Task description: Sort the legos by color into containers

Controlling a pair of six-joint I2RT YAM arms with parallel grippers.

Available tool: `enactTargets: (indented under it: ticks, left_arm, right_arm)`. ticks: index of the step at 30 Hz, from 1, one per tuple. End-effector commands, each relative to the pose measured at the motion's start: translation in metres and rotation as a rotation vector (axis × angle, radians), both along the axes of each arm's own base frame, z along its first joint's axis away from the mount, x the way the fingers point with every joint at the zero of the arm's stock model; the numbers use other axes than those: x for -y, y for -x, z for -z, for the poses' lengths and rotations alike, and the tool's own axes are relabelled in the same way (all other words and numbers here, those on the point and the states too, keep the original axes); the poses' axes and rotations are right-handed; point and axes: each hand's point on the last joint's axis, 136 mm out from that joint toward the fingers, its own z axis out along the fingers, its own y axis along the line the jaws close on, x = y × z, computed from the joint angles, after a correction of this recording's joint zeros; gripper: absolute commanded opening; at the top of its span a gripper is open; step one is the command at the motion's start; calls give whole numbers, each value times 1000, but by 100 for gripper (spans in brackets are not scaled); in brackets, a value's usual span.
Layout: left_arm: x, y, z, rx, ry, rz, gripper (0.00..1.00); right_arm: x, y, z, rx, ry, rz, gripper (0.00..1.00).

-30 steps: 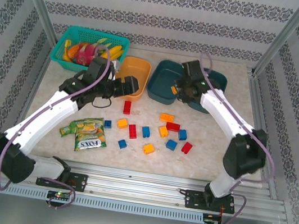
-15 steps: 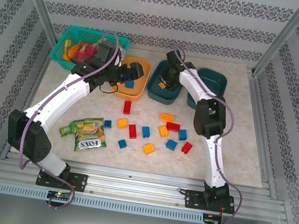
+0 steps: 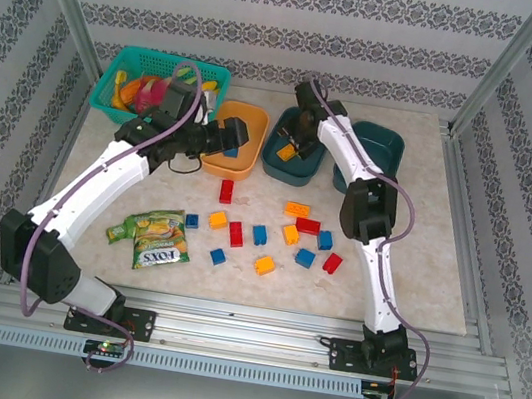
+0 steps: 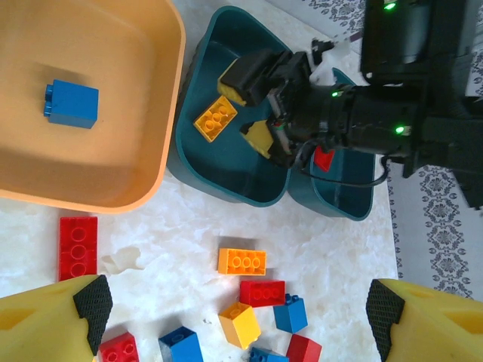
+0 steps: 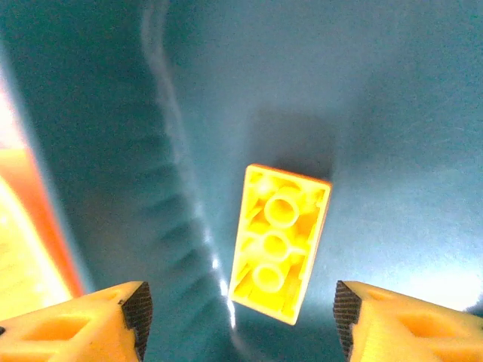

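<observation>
**Clearing the teal tub without disturbing the brick**

The right gripper [image 5: 240, 305] is standing spread over the teal tub [image 5: 423, 90], pinching nothing. Rising straight up looks wisest, so that neither finger is catching the brick. The yellow brick [image 5: 281, 241] is lying underside-up at centre frame, between the fingers in the lower corners and touching neither. The left gripper [image 4: 234, 302] is hovering spread and empty, with the orange tub [image 4: 143, 98] at upper left holding a blue brick [image 4: 72, 103].
</observation>
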Motion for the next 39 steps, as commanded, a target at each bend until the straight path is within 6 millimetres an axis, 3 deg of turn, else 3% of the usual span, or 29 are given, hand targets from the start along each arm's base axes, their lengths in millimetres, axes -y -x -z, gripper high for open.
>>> enactTargets:
  ticks: [1,4,7,12,16,20,24,27,31,39]
  left_arm:
    - [-12,18,2,-14,-36,9,90]
    - [-18,32,10,-44,-67,14,89]
    - [-25,45,22,-77,-107,24,89]
    - [-42,67,54,-171,-202,15,85]
    - [-65,89,91,-327,-277,-79,81]
    - [-58,97,123,-421,-214,-115,75]
    - [-71,102,159,-511,-338,-104,72]
    - [-70,104,184,-568,-379,-53,68]
    - [-71,99,198,-590,-421,-27,66]
    - [-71,88,222,-618,-465,-11,60]
  right_arm:
    - [6,7,-93,156,-1,-3,68]
    - [9,20,-138,248,12,-35,67]
    - [7,47,-175,335,35,-104,67]
    - [-5,118,-200,489,48,-260,67]
    - [-17,181,-180,536,42,-403,67]
    - [-47,241,-140,521,-69,-595,68]
    - [-65,285,-113,523,-136,-726,69]
    - [-75,302,-101,541,-174,-778,70]
    - [-84,315,-87,500,-190,-837,71]
    - [-87,319,-89,504,-187,-869,74]
